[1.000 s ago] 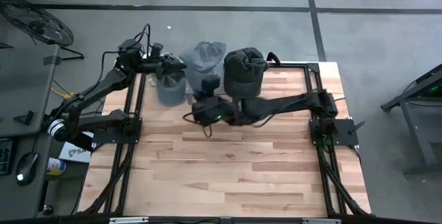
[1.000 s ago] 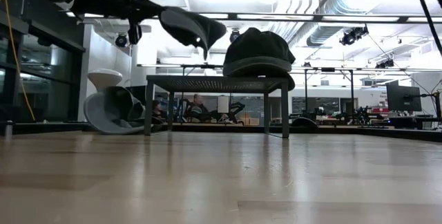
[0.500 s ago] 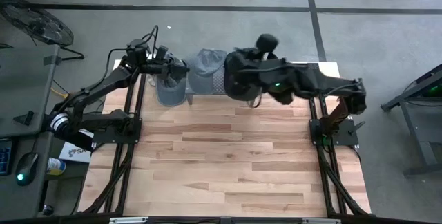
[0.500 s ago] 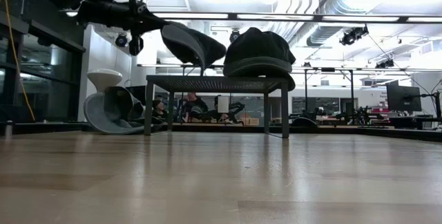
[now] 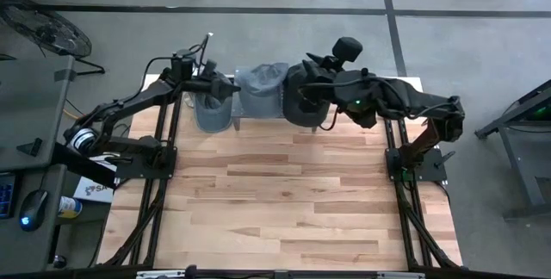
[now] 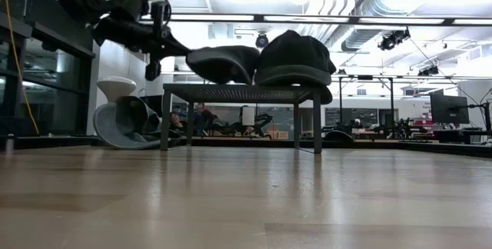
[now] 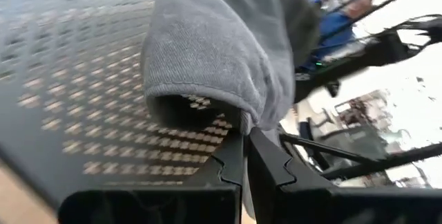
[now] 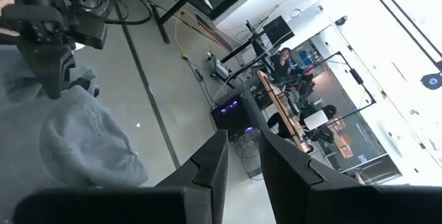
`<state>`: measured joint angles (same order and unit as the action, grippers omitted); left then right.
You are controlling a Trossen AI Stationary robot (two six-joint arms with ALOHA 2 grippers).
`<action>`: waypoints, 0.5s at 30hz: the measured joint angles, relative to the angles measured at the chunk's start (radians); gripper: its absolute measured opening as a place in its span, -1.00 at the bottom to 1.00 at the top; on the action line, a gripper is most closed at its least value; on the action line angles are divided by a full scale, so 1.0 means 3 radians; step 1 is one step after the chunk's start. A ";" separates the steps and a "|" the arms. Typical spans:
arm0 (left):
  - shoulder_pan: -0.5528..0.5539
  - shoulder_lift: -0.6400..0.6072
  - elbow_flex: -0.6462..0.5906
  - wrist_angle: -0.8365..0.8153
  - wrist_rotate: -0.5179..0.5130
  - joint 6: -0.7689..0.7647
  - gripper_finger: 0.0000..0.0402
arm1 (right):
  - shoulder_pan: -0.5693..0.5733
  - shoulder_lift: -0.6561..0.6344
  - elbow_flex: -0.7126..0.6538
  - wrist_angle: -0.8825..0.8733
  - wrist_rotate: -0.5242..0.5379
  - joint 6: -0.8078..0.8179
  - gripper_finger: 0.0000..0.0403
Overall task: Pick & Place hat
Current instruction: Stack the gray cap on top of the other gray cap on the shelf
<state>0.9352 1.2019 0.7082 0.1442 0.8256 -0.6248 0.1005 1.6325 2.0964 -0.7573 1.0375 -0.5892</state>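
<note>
A grey hat [image 5: 261,88] lies on a dark perforated stand [image 6: 238,93] at the table's far edge. It sits right beside a dark hat [image 6: 292,57] on the same stand. My left gripper [image 5: 225,87] comes from the table's left and is shut on the grey hat. My right gripper [image 8: 242,156] hangs nearly shut high above the dark hat [image 5: 303,100], with nothing between its fingers. The low view does not show it. My left gripper pinches the grey hat's cloth edge [image 7: 243,122] on the side toward the table's left, between its two fingers. The fingers [image 7: 273,165] come nearly level from the left. The hat's body [image 6: 227,64] lies about level on the stand's top, touching the dark hat.
Another grey hat [image 5: 211,112] stands on its side on the table left of the stand [image 6: 127,122]. The bare wooden tabletop [image 5: 284,201] stretches from the stand to the near edge. Dark frame rails [image 5: 164,184] run along both sides.
My left gripper has come down with the grey hat, which hung tilted in the air and now lies about level on the stand beside the dark hat. My right gripper has risen from over the table's middle and gone toward the far edge, above the dark hat.
</note>
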 joint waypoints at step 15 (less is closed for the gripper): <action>-0.0001 0.0074 0.0000 -0.0613 -0.0701 0.0326 -0.87 | -0.0367 0.0014 0.0000 -0.1277 -0.0924 0.1819 -0.61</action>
<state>0.9348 1.2240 0.7082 -0.0397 0.6153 -0.5270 -0.0095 1.6367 2.0964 -1.1404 0.7603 -0.0435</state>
